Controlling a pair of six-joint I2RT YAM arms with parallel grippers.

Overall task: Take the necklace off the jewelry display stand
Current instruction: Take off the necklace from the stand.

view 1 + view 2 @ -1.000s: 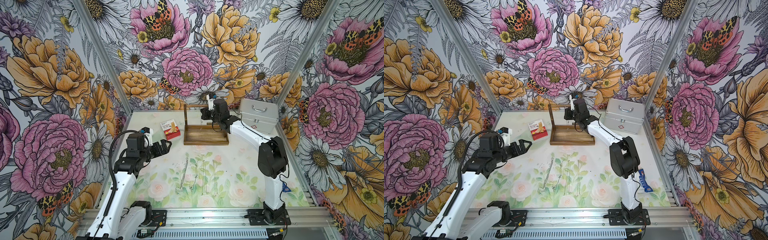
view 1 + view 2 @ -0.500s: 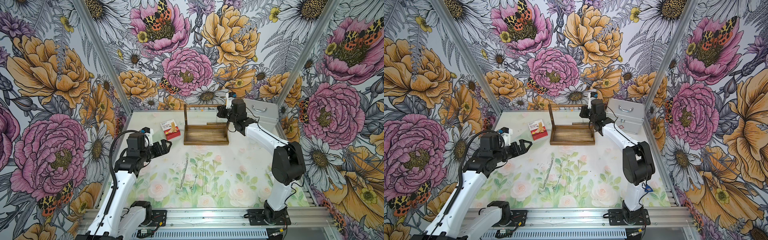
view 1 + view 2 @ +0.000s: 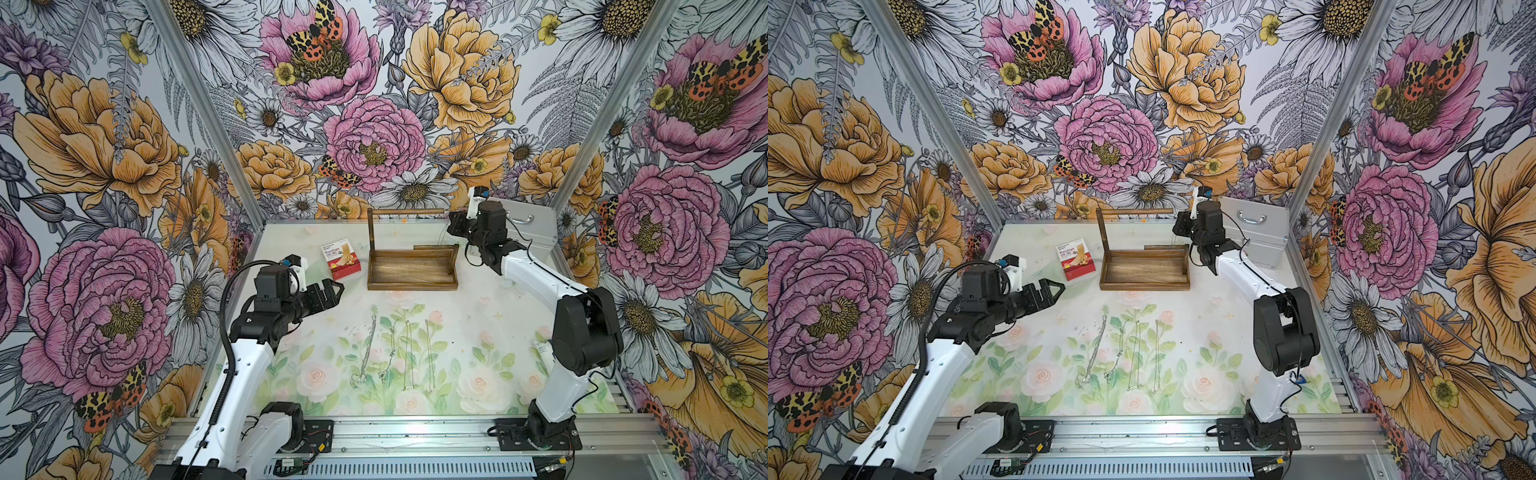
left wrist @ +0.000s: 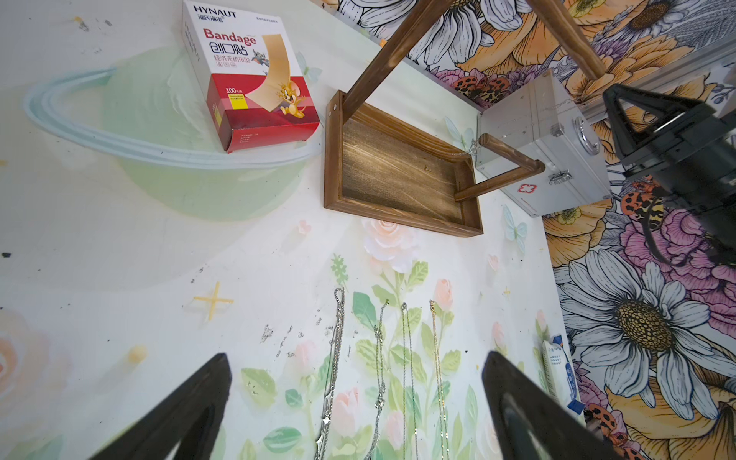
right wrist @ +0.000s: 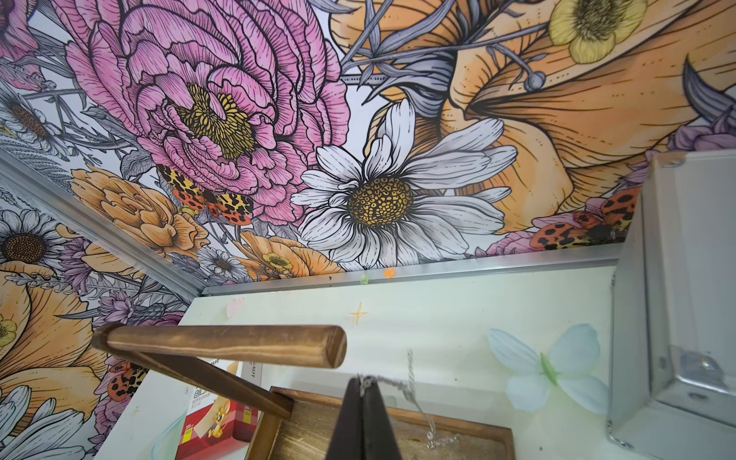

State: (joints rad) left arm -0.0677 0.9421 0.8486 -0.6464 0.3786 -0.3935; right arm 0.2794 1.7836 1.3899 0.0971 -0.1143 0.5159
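left gripper [image 3: 328, 293]: jaws spread wide, empty, hovering left of the stand.
jewelry display stand [image 3: 411, 286]: at table centre; its top rod [image 5: 223, 344] is bare.
necklace [image 5: 410, 364]: hangs just past the rod's free end, clear of it, its tail dangling over the stand's base.
right gripper [image 5: 363, 392]: clenched on the necklace chain.
done: necklace appears off the rod.
left: probably carrying it clear and laying it by the four chains [image 4: 337, 326].
materials: glossy cardboard bandage box [image 3: 341, 258]; fine metal links; dark grained wood, round rod, shallow rectangular base; smooth boxy silver case [image 3: 528, 224].
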